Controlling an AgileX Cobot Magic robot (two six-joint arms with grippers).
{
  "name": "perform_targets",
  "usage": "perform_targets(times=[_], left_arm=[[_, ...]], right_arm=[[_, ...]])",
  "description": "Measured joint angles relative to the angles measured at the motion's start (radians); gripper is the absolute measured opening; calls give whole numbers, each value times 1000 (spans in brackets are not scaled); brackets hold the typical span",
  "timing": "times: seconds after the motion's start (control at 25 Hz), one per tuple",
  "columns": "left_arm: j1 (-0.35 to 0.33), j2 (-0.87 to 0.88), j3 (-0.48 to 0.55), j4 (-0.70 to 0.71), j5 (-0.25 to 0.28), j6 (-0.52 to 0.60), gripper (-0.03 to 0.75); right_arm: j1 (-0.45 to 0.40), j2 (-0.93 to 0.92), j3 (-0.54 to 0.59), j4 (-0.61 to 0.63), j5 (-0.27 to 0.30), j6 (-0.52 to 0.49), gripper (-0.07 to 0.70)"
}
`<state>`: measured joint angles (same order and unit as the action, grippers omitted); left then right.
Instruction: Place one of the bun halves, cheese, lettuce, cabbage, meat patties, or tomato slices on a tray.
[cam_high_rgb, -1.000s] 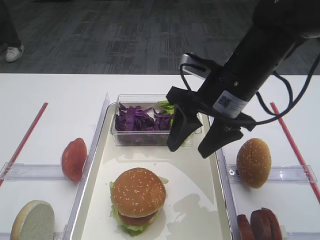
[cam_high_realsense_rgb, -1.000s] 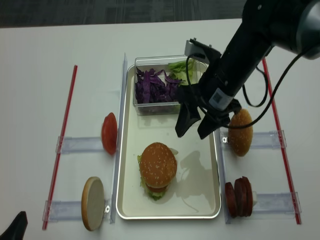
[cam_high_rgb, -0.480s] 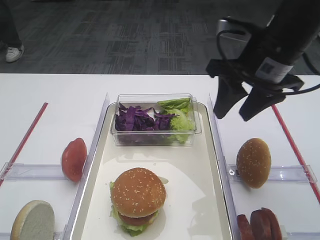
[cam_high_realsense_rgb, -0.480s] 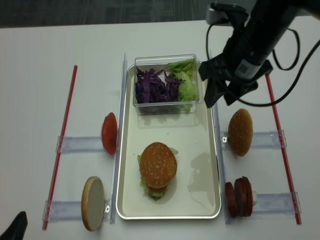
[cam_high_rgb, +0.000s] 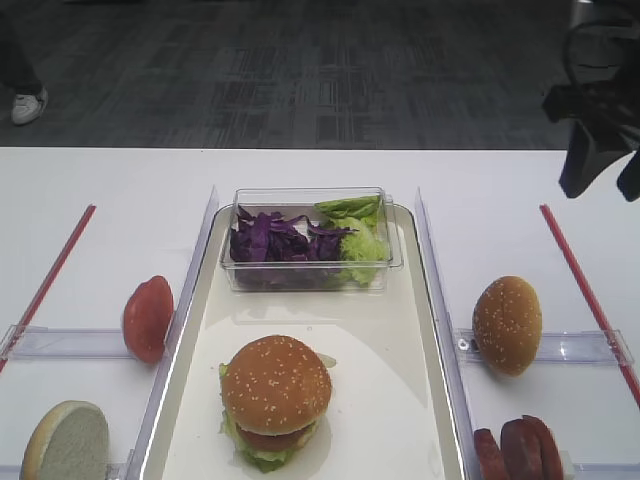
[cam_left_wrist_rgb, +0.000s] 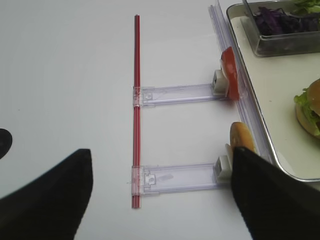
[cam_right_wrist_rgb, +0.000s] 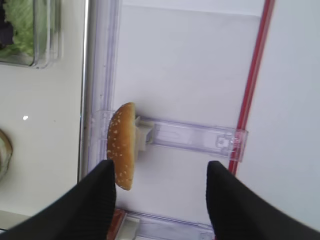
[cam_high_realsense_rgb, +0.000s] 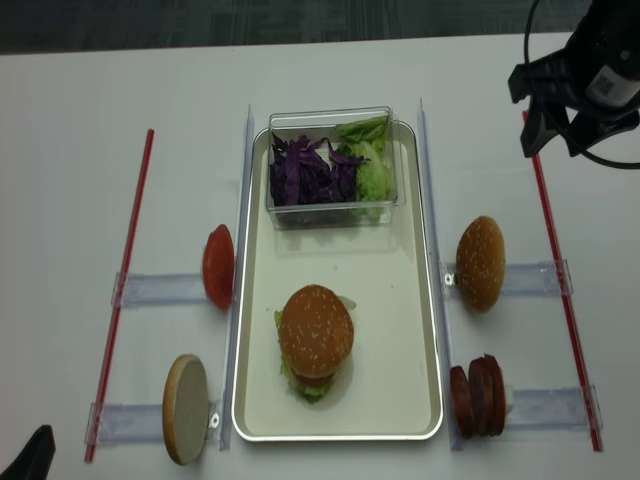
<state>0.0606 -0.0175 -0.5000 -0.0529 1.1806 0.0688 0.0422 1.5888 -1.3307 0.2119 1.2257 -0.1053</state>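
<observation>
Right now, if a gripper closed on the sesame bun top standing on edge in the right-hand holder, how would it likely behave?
The sesame bun top stands on its edge against a small clip on the clear holder, so a sideways nudge would probably tip it. Its domed, rounded shape suggests that it could roll once free. It looks soft and light, so a firm squeeze might dent it.

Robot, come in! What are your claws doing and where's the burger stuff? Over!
Right gripper open, empty, off beyond the tray. Left gripper open, empty. Burger on tray. Spare bun top in its holder, nothing blocking.
</observation>
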Motion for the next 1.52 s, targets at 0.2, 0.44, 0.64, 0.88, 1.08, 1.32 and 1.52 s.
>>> perform_targets(times=[0.2, 0.44, 0.64, 0.88, 1.08, 1.32, 1.52], left_arm=[[0, 0, 0, 0, 0, 0, 540], [0, 0, 0, 0, 0, 0, 540], [0, 0, 0, 0, 0, 0, 540], [0, 0, 0, 0, 0, 0, 540], [0, 0, 0, 0, 0, 0, 540], [0, 0, 0, 0, 0, 0, 540], [0, 0, 0, 0, 0, 0, 540]], right_arm=[[-84, -43, 0, -13, 5, 2, 434], [-118, -131, 0, -20, 9, 5, 434], [-118, -247, 0, -14, 15, 16, 434], [-118, -409, 0, -9, 27, 21, 434], [-118, -533, 0, -7, 35, 22, 434], [-118, -649, 9, -5, 39, 28, 434], [-118, -792, 158, -5, 41, 30, 434]])
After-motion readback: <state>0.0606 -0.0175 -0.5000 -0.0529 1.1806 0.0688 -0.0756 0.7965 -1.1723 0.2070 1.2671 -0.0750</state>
